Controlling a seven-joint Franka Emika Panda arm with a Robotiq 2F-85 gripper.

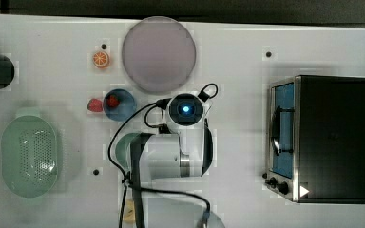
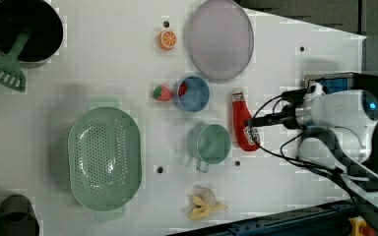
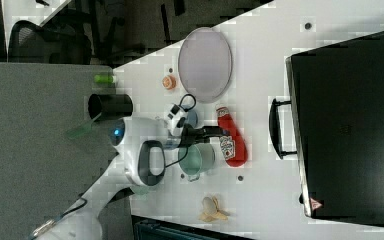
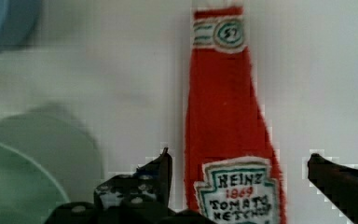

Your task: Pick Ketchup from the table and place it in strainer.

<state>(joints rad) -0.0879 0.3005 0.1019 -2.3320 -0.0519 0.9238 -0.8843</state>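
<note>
The Ketchup [image 2: 243, 123] is a slim red bottle with a white cap, lying flat on the white table between the teal cup and the arm. In the wrist view the Ketchup [image 4: 230, 107] shows its label, and my gripper [image 4: 238, 156] stands open with one finger on each side of the bottle's body, not touching it. From the side, my gripper [image 2: 254, 121] hovers over the bottle's lower half. The strainer [image 2: 78, 147], a pale mint-green oval basket, sits empty at the left view's left. It also lies far at the top view's left as the strainer [image 1: 9, 142].
A teal cup [image 2: 211, 142] stands right beside the bottle. A blue bowl [image 2: 193, 93], a strawberry [image 2: 161, 93], an orange slice [image 2: 168, 39] and a grey plate [image 2: 219, 39] lie nearby. A toaster oven [image 1: 328, 137], a banana [image 2: 204, 206] and a black pot [image 2: 24, 29] ring the table.
</note>
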